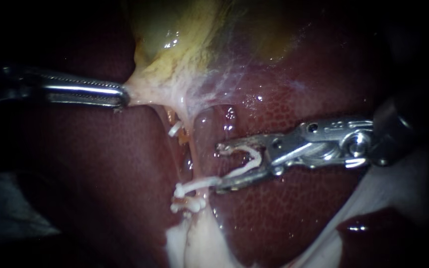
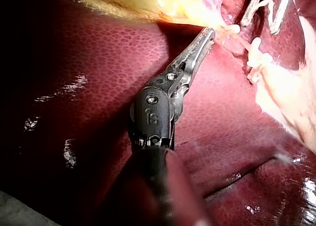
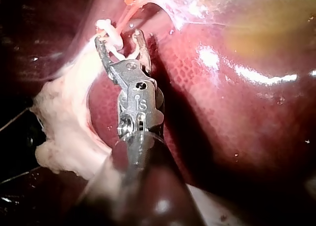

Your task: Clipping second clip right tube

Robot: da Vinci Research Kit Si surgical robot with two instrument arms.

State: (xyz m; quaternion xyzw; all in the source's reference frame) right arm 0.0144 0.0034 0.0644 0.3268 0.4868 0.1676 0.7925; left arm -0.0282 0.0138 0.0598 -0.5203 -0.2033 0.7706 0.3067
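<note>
Holding clip [image 1: 258, 160], right instrument [image 1: 218, 167], tube [image 1: 193, 149] perhaps half-hidden

Dark edges; glare on wet liver [image 1: 294, 208].

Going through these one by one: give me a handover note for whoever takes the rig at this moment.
Left instrument: jaws shut on pale tissue at the neck of the gallbladder, holding it taut.
Right instrument: jaws apart, carrying a loaded clip, open, tips just beside the tube.
Done: a placed clip sits on the tube, farther from the gallbladder.
Left: bring the loaded clip around the tube, close it, release.
</note>
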